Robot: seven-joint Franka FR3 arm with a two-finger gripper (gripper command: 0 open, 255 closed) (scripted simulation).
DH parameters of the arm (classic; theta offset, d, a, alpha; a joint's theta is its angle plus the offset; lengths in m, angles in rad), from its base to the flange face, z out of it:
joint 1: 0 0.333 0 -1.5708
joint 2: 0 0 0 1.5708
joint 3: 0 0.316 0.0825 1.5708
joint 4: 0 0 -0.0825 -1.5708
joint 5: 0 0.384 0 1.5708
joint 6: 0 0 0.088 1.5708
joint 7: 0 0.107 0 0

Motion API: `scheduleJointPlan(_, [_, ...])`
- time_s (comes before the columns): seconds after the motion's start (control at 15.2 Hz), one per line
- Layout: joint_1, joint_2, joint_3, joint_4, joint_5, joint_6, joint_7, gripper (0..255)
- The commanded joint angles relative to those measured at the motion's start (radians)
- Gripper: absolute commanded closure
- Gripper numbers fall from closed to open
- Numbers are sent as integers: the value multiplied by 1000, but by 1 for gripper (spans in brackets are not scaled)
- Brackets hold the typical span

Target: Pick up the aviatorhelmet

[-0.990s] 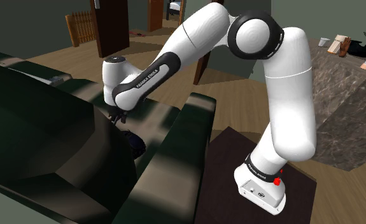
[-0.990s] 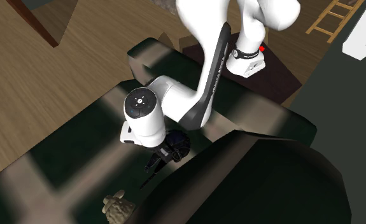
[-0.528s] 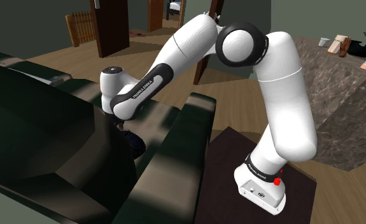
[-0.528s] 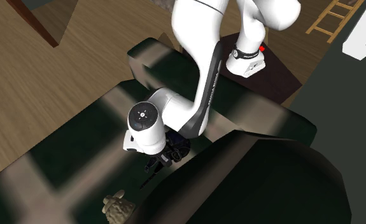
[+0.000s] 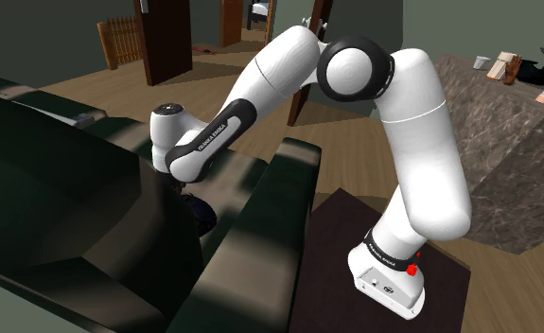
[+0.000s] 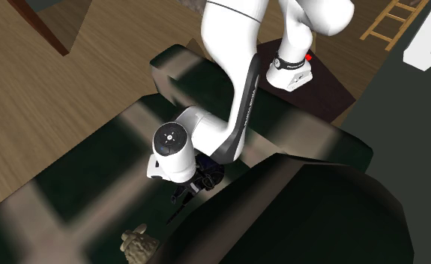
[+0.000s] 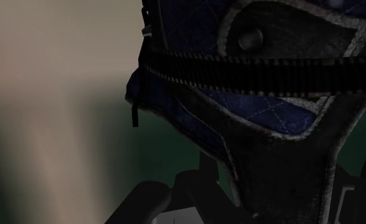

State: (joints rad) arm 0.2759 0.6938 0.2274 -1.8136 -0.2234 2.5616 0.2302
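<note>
hovering at aviator helmet [image 7: 258,95] | hand [image 6: 187,187] opening: cannot tell | sofa backrest [image 6: 303,210] close beside

One dark-blue helmet [image 7: 264,83], one dark green sofa [image 5: 71,218], one white arm [image 5: 416,142], one small tan object [image 6: 136,241], one stand [image 5: 331,251].

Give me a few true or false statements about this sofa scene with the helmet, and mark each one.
1. The helmet lies on the dark green sofa. True.
2. The helmet is bright red. False: it is dark blue and black.
3. The arm reaches down to the helmet. True.
4. The arm's base stands on the sofa. False: it stands on a dark stand beside it.
</note>
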Motion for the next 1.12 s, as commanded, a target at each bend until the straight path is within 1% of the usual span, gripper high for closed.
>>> scheduleJointPlan(0.0, [0,1,0,0,0,0,0,255])
scheduleJointPlan(0.26, [0,2,0,1,0,0,-1,255])
scheduleJointPlan(1.06, [-25,-119,33,-17,35,-103,-22,255])
